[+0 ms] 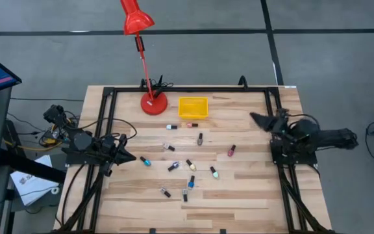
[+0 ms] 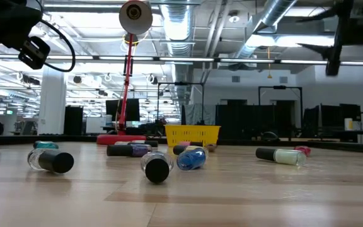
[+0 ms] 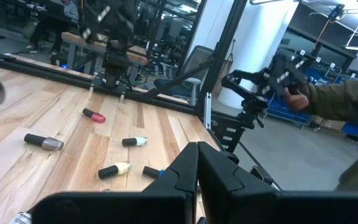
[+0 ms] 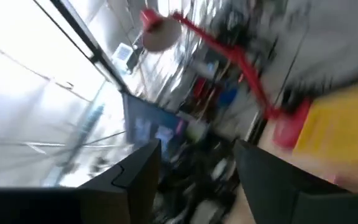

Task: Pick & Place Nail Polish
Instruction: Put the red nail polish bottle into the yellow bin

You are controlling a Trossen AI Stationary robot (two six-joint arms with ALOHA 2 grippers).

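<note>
Bottles of nail polish (image 1: 190, 164) are seen from above, lying spread over the wooden table (image 1: 239, 201) in front of the yellow bin (image 1: 193, 106). None is in the bin yet. The right gripper (image 1: 260, 120) is held up off the wood, to the right of the bin, with its fingers apart and nothing between them. The left gripper (image 1: 126, 157) is kept far to the left of the bin, pinched shut and empty.

From table height, the bottles are shown lying on their sides in front of the bin (image 2: 192, 134), some close together. One bottle should be picked that has room around it, so its neighbours are not knocked.

In the left wrist view, the left arm's fingers (image 3: 182, 177) are pressed together. A few bottles (image 3: 135, 142) are seen on the wood, and a person's sleeve (image 3: 344, 102) is seen beyond the table.

In the right wrist view, the dark fingers (image 4: 143, 168) are partly open, and the bin (image 4: 344, 127) and the red lamp (image 4: 278, 130) are ahead. No bottle is seen between the fingers. The gripper should likely be turned down toward one bottle and lowered slowly, so the round bottle is not rolled away.
</note>
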